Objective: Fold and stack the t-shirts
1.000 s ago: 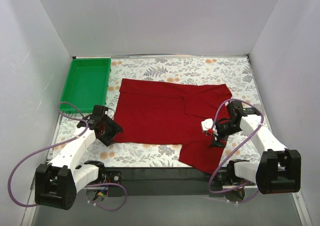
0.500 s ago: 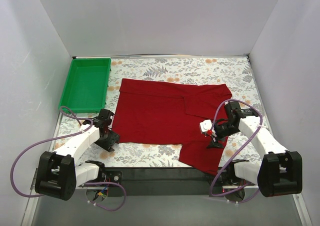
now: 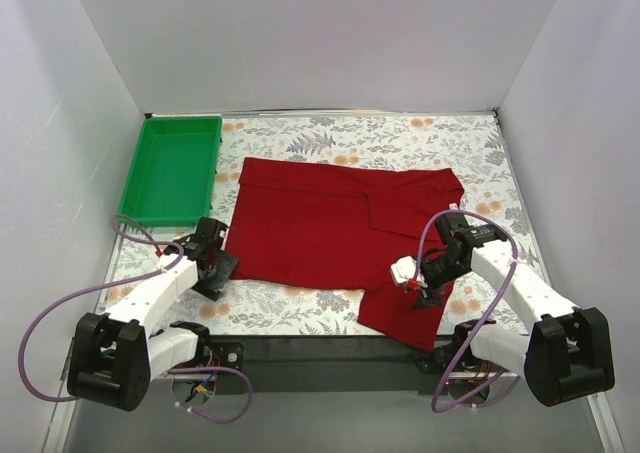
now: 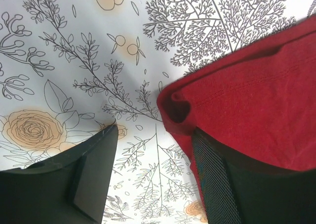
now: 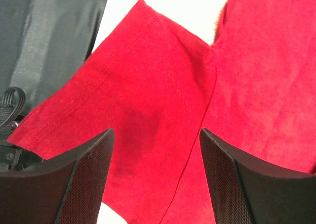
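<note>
Both arms have shifted since a second ago: the right hand has drawn nearer the front edge of the bench, and the left hand has dropped lower and closer to the cloth. The right hand hangs over the near sleeve of the dark red t-shirt, fingers spread wide with nothing pinched; its wrist view shows the sleeve lying under the gap. The left hand is also spread and grips nothing: one finger sits over bare floral cover, the other against the shirt's curled near-left corner. Farther back the shirt lies spread flat mid-bench. A green tray sits at the far left, just beside the shirt.
</note>
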